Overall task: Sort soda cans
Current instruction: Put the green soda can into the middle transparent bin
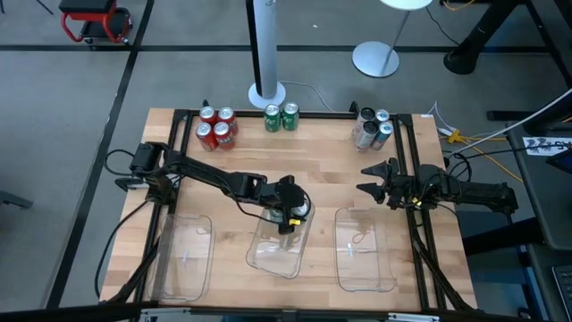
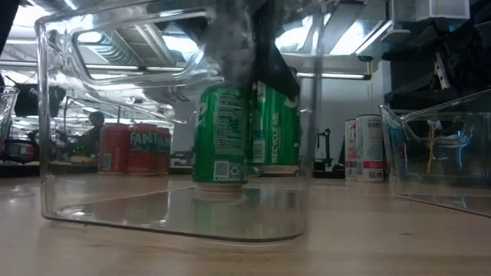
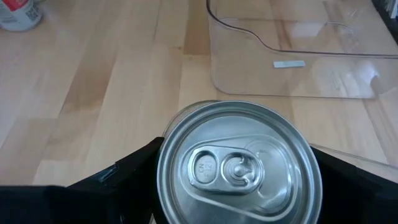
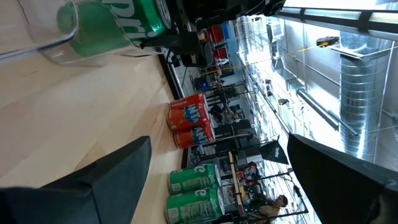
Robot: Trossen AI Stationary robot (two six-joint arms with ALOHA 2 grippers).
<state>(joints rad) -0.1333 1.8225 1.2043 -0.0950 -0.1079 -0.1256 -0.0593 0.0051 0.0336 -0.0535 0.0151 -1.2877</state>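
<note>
My left gripper (image 1: 290,213) reaches over the far end of the middle clear tray (image 1: 268,261) and is shut on a green soda can (image 2: 221,134). A second green can (image 2: 278,126) stands just beside it, in the tray as far as I can tell. At the table's far edge stand several red cans (image 1: 216,128), two green cans (image 1: 281,117) and several silver-grey cans (image 1: 373,128). My right gripper (image 1: 368,179) hovers open near the table's right side, touching nothing. My left gripper pinches the green can between its two fingers (image 3: 127,180), one on each side of the wall just below the silver top (image 3: 239,165). It comes from above, pointing down. The can stays upright, its base (image 2: 219,192) at the tray floor; touching or just above, I cannot tell.
A clear tray (image 1: 183,255) lies near the left of the table and another (image 1: 362,250) near the right, beside the middle one. A white lamp base (image 1: 266,93) stands beyond the far edge. Bare wood lies between the cans and the trays.
</note>
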